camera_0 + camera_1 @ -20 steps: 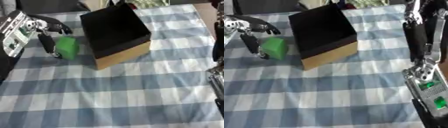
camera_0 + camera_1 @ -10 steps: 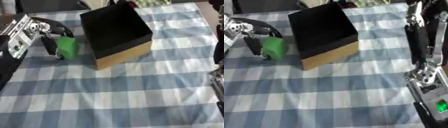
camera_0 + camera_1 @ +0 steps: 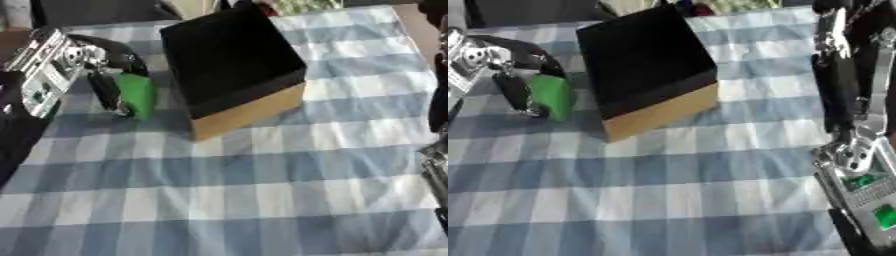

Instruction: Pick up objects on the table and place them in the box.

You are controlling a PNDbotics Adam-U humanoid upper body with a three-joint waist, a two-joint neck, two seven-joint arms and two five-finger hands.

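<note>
Just left of the box (image 3: 232,67), the left hand (image 3: 92,70) curls its fingers and thumb around the green block (image 3: 136,95), which looks light, rigid and smooth, best gripped across opposite flat faces.

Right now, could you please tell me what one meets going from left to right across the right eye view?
Left hand curled round the green block → black cardboard box with tan side → right hand.

Left robot hand (image 3: 502,75) at nine o'clock curls around the green block (image 3: 552,96), just beside the black box (image 3: 645,70) on the checkered surface (image 3: 693,185).
</note>
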